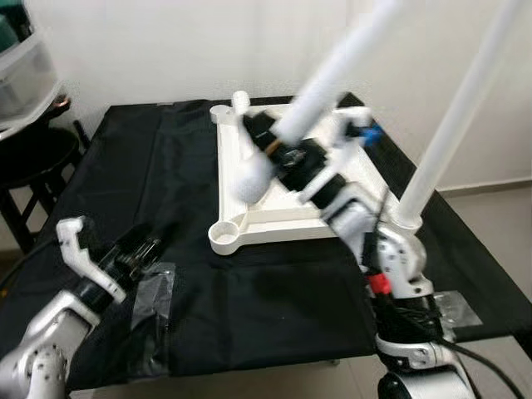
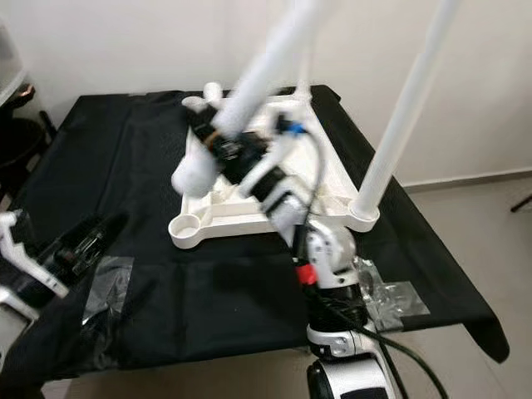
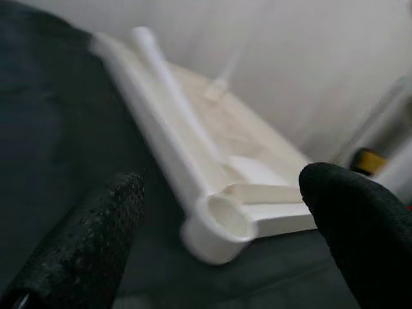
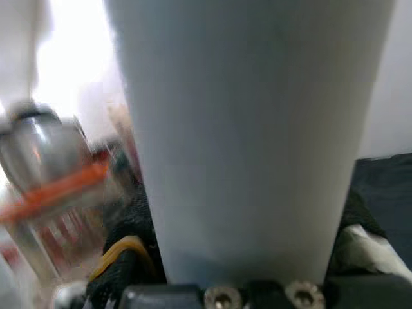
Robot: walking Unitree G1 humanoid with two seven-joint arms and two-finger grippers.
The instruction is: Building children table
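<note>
The white tabletop [image 1: 291, 208] lies upside down on a black-covered table [image 1: 166, 166]. One white leg [image 1: 453, 125] stands upright in its near right corner socket. My right gripper [image 1: 281, 151] is shut on a second white leg [image 1: 332, 75], which is tilted and blurred, with its lower end [image 1: 249, 179] hanging over the tabletop's left side. In the right wrist view that leg [image 4: 257, 129] is right in front of the camera. The near left socket [image 3: 222, 219] is empty. My left gripper [image 1: 145, 249] is held open in the air over the cloth, short of that socket, with fingers [image 3: 360, 219] wide apart.
Another white tube [image 3: 167, 84] lies along the tabletop's left rim toward the far corner. Clear tape patches [image 1: 154, 291] hold the cloth near the front edge. A black stool [image 1: 33, 158] and a plastic bin [image 1: 25, 75] stand at the left. The wall is close behind.
</note>
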